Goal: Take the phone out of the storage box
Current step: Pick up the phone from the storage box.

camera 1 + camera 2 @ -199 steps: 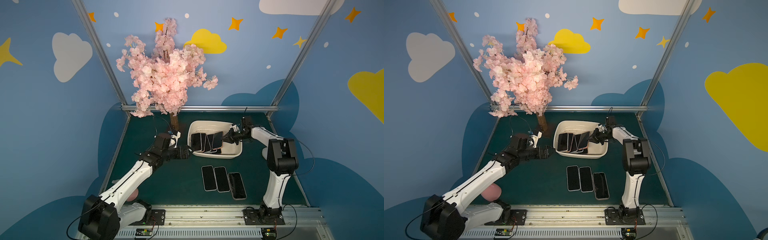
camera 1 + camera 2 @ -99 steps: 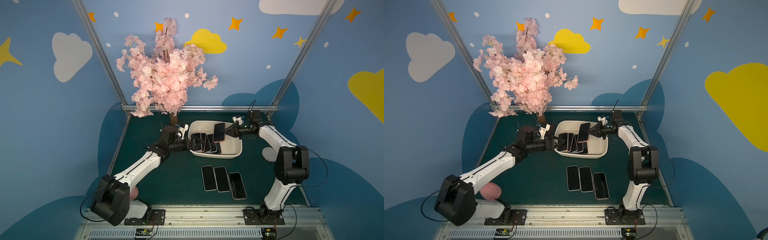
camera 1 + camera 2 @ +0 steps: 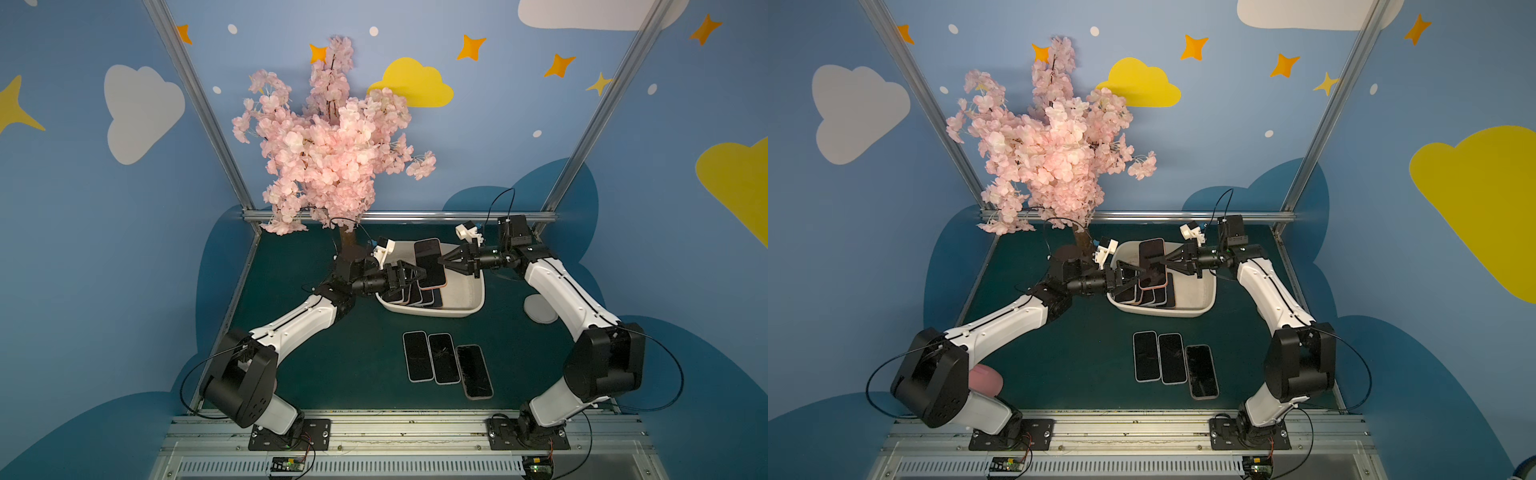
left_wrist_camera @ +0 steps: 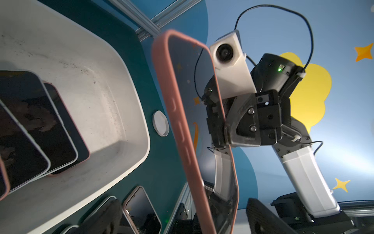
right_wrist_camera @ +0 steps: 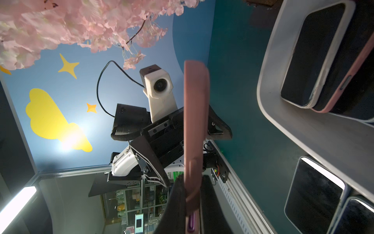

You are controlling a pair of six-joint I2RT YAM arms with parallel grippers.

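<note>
The right pincer [image 3: 441, 261] was clamped on a pink-cased phone [image 3: 427, 252], held raised above the storage box [image 3: 471, 305]. The left pincer [image 3: 415, 277] stood wide open at the phone's other edge, gripping nothing. 3 phones [image 3: 444, 363] lay on the table [image 3: 332, 365]

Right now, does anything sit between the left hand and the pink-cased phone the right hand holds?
Nothing visible does. The left hand is open, a finger on each side of the pink-cased phone, which the right hand holds above the storage box.
</note>
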